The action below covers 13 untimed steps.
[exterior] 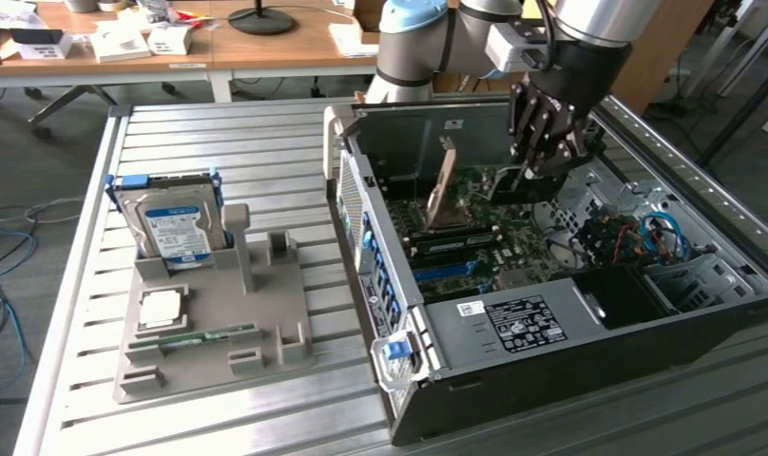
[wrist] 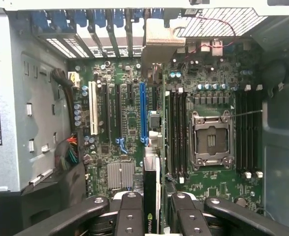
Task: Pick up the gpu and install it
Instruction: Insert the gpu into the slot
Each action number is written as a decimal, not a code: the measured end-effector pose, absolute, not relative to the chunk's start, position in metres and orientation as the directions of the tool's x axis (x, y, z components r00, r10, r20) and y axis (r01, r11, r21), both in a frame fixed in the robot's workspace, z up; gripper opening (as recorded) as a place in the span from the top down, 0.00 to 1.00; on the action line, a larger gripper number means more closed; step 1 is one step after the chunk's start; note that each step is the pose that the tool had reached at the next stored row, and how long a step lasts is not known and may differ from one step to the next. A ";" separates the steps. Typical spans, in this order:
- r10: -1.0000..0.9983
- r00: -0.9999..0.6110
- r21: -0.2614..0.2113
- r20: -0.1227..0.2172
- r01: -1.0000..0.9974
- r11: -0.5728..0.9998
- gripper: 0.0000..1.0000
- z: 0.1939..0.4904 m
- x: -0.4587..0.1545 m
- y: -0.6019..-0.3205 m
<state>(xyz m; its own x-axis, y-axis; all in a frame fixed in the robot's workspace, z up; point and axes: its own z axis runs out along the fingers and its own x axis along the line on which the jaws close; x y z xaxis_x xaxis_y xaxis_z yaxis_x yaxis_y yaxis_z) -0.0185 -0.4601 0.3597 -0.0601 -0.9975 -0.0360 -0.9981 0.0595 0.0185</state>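
Note:
My gripper (exterior: pixel 536 169) reaches down into the open computer case (exterior: pixel 536 323) and is shut on the gpu (exterior: pixel 445 185). The card's pale end bracket hangs above the motherboard, short of the case's rear wall. In the wrist view the gpu (wrist: pixel 151 177) runs edge-on away from my gripper (wrist: pixel 153 199), a thin dark blade between the two black fingers (wrist: pixel 129 211). Its pale bracket (wrist: pixel 159 42) sits close to the row of slot covers. The card hangs just beside the long blue slot (wrist: pixel 143 113) on the motherboard (wrist: pixel 119 103).
The empty CPU socket (wrist: pixel 210 140) and memory slots (wrist: pixel 176 132) lie beside the card. Coloured cables (exterior: pixel 650 237) fill the case's far corner. On the exterior view's left, a grey fixture (exterior: pixel 277 313) holds a blue-labelled hard drive (exterior: pixel 171 228), a processor (exterior: pixel 163 306) and a green memory stick (exterior: pixel 201 334).

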 end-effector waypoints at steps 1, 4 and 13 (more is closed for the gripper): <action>-0.998 -0.060 0.018 -0.036 -0.998 0.060 0.74 0.358 -0.018 -0.460; -0.998 -0.060 0.018 -0.036 -0.998 0.060 0.74 0.352 -0.019 -0.460; -0.998 -0.060 0.018 -0.036 -0.998 0.059 0.74 0.338 -0.019 -0.460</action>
